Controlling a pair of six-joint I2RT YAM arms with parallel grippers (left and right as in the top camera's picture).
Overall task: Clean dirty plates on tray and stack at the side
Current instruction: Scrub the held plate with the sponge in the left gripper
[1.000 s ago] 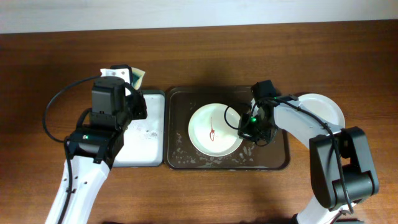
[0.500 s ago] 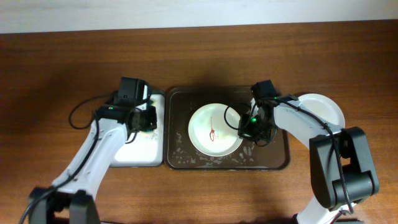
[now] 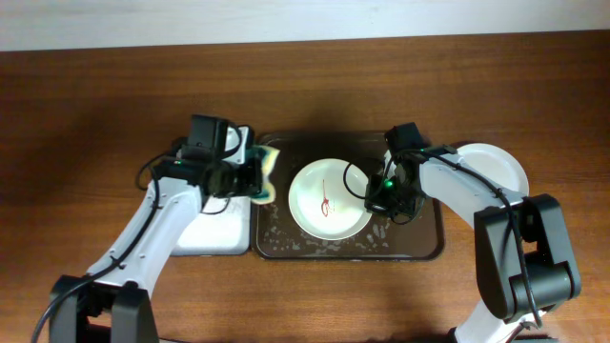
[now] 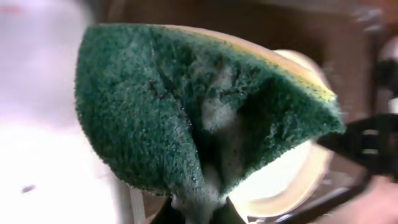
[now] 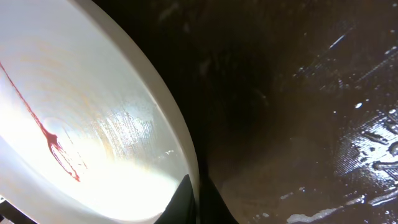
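Note:
A white plate (image 3: 329, 198) with a red sauce squiggle lies on the dark brown tray (image 3: 419, 243). My right gripper (image 3: 374, 198) is shut on the plate's right rim; the wrist view shows the rim (image 5: 180, 143) pinched between the fingers (image 5: 198, 202). My left gripper (image 3: 250, 176) is shut on a green and yellow sponge (image 3: 265, 171), held over the tray's left edge, left of the plate. The sponge (image 4: 199, 112) fills the left wrist view, soapy, with the plate (image 4: 292, 180) behind it. Another white plate (image 3: 496, 167) lies on the table right of the tray.
A smaller white tray (image 3: 212, 229) sits left of the brown tray, under my left arm. Soapy specks (image 3: 315, 246) cover the brown tray's front part. Bare wooden table surrounds the trays.
My left gripper has moved right from over the white tray to the brown tray's left edge, carrying the sponge. The right gripper and plate have not moved.

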